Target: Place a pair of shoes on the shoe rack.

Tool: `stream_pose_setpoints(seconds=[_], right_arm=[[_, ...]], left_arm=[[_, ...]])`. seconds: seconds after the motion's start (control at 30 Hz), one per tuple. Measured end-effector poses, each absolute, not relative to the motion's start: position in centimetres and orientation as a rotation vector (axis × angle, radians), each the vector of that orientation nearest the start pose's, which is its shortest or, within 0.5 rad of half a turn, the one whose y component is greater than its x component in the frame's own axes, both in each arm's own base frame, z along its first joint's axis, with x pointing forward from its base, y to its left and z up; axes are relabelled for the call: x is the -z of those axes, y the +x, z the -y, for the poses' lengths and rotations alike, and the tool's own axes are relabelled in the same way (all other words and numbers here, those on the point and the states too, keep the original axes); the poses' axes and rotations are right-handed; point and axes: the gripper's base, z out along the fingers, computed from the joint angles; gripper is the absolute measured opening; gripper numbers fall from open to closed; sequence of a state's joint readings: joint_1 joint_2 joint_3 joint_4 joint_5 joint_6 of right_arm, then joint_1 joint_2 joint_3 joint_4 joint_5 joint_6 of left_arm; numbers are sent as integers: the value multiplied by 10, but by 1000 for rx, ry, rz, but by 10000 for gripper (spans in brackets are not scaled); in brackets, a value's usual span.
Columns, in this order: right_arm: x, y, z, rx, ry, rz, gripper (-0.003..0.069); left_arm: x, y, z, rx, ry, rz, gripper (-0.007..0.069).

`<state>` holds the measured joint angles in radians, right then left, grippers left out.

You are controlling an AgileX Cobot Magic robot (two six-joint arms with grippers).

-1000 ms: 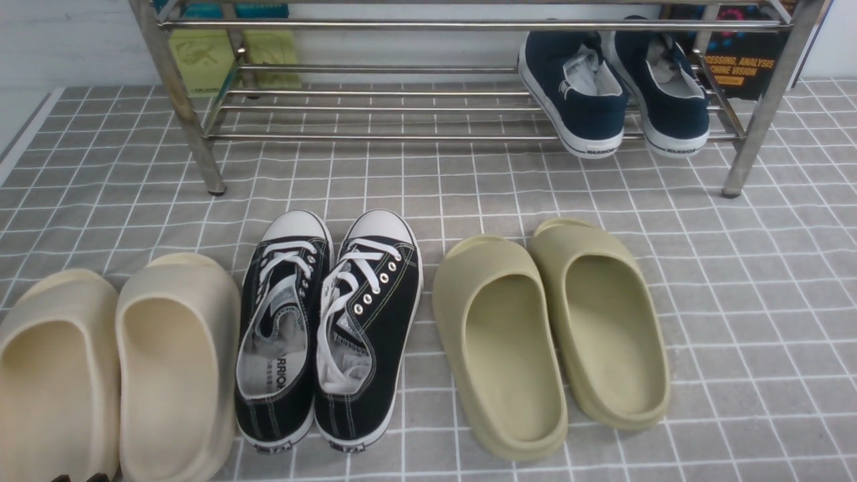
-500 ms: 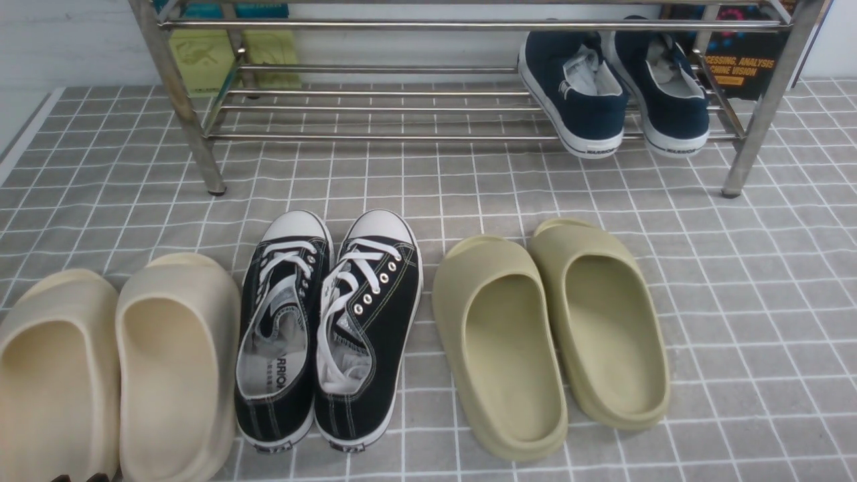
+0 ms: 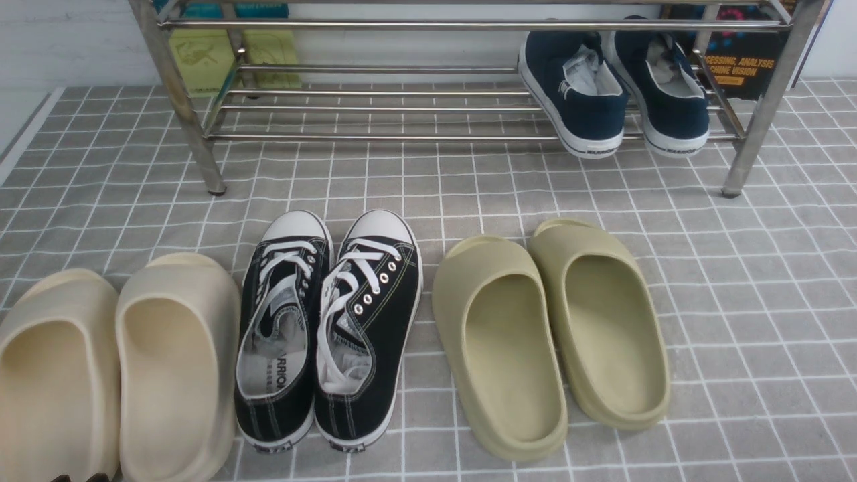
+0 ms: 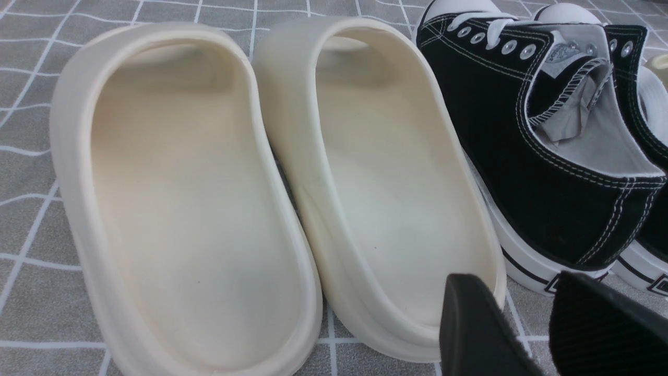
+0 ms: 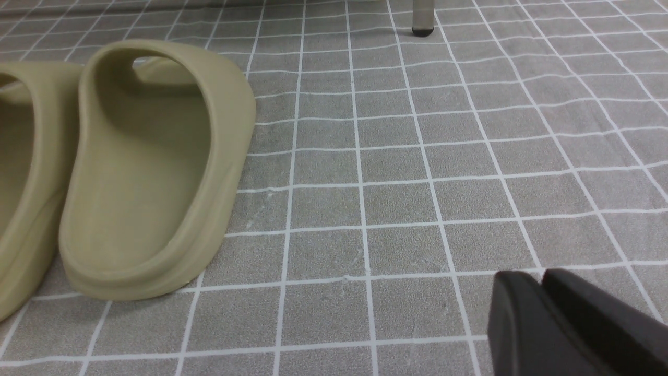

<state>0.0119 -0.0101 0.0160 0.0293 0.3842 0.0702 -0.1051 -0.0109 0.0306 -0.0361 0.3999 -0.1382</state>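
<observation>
Nearest the robot, at the left, a pair of cream foam slides (image 3: 117,368) lies side by side on the grey checked cloth (image 3: 736,301), toes pointing away. The left gripper (image 4: 527,324) hovers just above the heel of the right-hand cream slide; its two black fingers (image 4: 475,324) stand a little apart with nothing between them, and only their tips peek into the bottom edge of the front view.

Just right of the cream slides sit the black lace-up sneakers (image 3: 328,328) with white toe caps, touching each other along their inner sides. Right of those, a little apart, lies the pair of olive-green foam slides (image 3: 549,335), the right one set slightly farther away than the left.

The right gripper (image 5: 543,313) hangs over bare cloth to the right of the olive slides, well apart from them. Its fingers (image 5: 522,324) are pressed nearly together, only a thin seam showing, and they grasp nothing.

Farther back stands the shoe rack (image 3: 375,107), its shiny tube rails running left to right between angled legs. The pair of shoes (image 3: 616,87), navy canvas slip-ons with white soles, rests at the right end of the lower shelf, side by side, heels toward the robot and hanging slightly over the front rail, toes tucked under the upper rail. Behind the rack, yellow-green objects (image 3: 227,57) sit at the left and a dark book cover (image 3: 743,63) at the right.
</observation>
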Motion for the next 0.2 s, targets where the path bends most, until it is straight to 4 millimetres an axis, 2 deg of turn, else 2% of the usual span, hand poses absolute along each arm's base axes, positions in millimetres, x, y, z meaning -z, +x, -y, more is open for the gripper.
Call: stream_pose_setpoints(seconds=[0.2], right_arm=[[-174, 52, -2, -85, 72, -1873, 97]], left_arm=[[-168, 51, 7, 201, -54, -1907, 239]])
